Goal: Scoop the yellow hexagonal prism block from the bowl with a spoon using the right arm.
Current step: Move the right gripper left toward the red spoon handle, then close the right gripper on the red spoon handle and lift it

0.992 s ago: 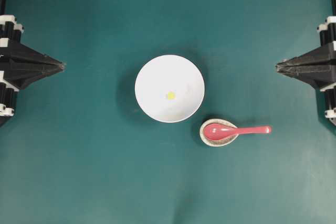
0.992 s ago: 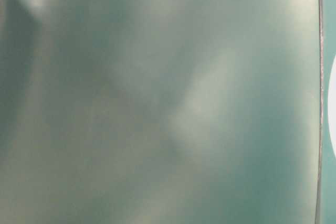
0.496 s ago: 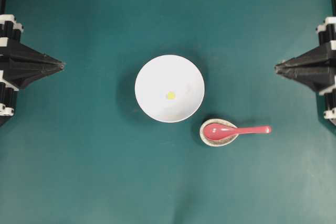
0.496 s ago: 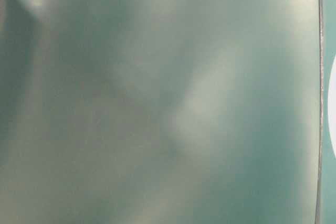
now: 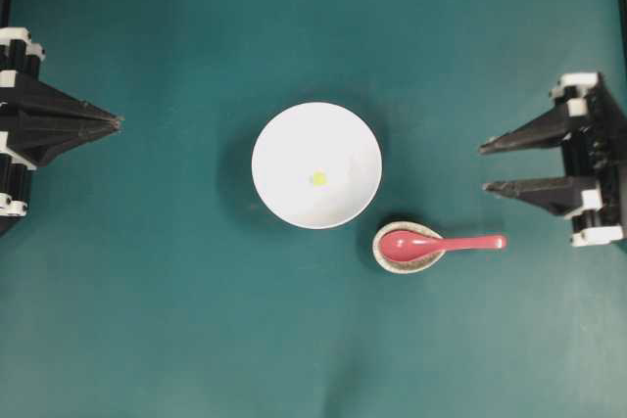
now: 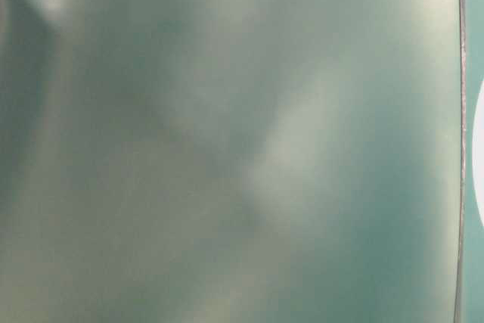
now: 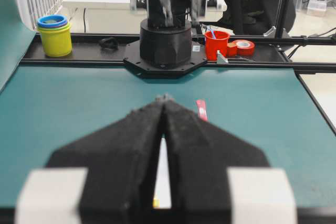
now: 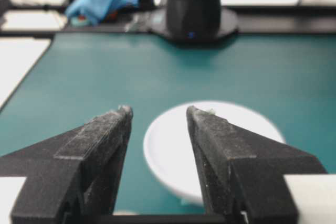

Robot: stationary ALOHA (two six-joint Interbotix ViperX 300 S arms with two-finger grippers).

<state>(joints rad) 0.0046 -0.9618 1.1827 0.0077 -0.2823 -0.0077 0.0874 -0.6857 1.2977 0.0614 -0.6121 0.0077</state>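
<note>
The white bowl (image 5: 316, 164) sits mid-table with the tiny yellow block (image 5: 318, 178) inside it. The pink-red spoon (image 5: 436, 243) lies with its scoop on a speckled spoon rest (image 5: 392, 259), handle pointing right. My right gripper (image 5: 483, 167) is open and empty at the right edge, apart from the spoon. The bowl shows between its fingers in the right wrist view (image 8: 173, 150). My left gripper (image 5: 118, 123) is shut and empty at the left edge. In the left wrist view (image 7: 164, 98) a sliver of bowl, the block (image 7: 156, 202) and the spoon handle (image 7: 201, 110) show.
The table is covered in a teal mat (image 5: 196, 320). The table-level view is a blurred teal surface with a sliver of white bowl (image 6: 479, 164) at its right edge. Yellow cups (image 7: 54, 36), a red cup (image 7: 216, 44) and tape lie beyond the far table edge.
My right gripper has opened its jaws wide and shifted slightly inward and downward in the overhead view. The left gripper, bowl, block and spoon have not moved.
</note>
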